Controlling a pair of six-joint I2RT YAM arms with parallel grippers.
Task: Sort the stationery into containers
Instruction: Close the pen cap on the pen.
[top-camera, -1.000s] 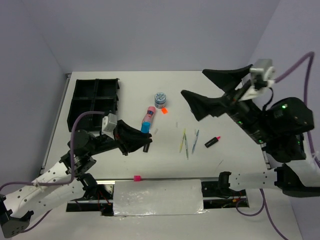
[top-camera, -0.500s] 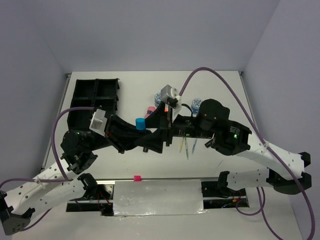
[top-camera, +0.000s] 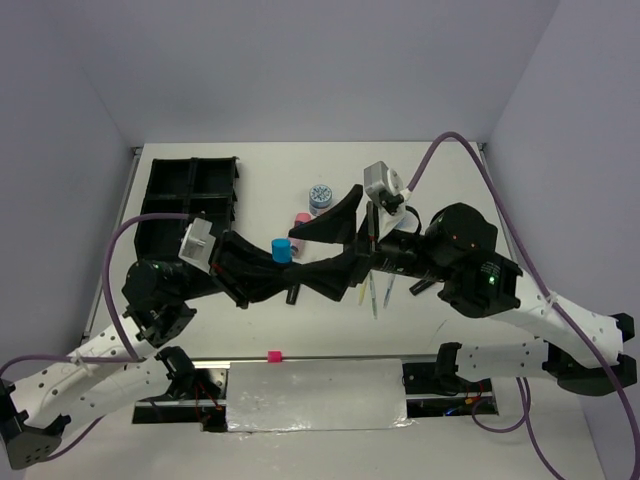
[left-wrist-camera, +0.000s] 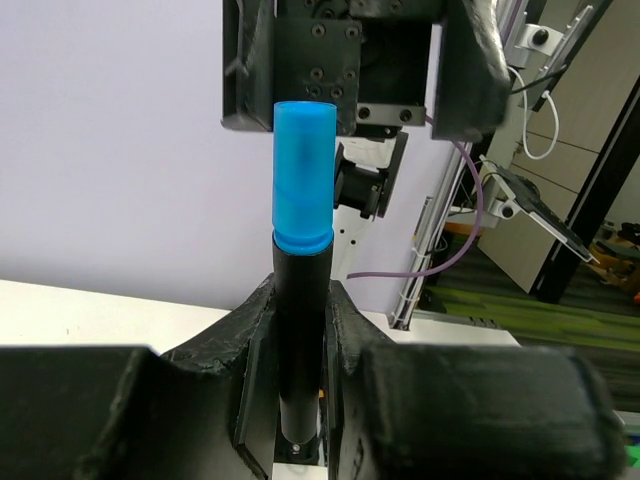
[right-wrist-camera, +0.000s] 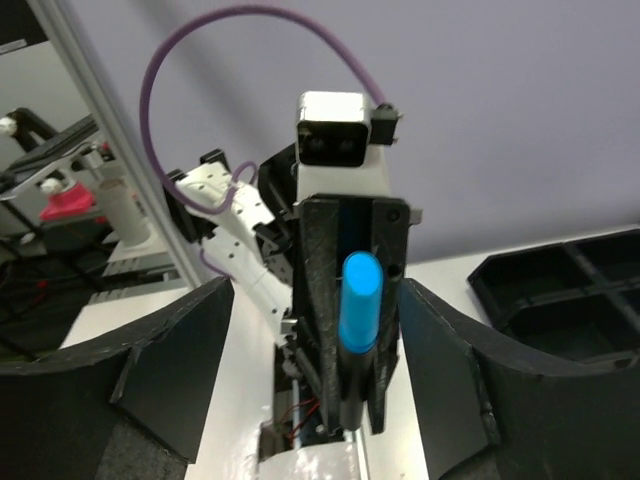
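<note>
Evidently little is sorted: one marker (left-wrist-camera: 301, 300) is clamped in the left gripper (left-wrist-camera: 300, 340), right gripper (top-camera: 335, 250) closing on it, pens (top-camera: 373, 303) left out.

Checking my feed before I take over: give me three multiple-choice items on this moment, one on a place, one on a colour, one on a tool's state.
1. Where on the table is the organiser tray? A far left; B far right; C front centre.
2. What colour is the cap of the marker in the left tool? A orange; B blue; C red.
3. How is the right tool? A shut on a pen; B shut on a tub; C partly open, closing on the marker.
Answers: A, it lies by the left edge; B, both wrist views show blue; C, its jaws are closing around the marker.
</note>
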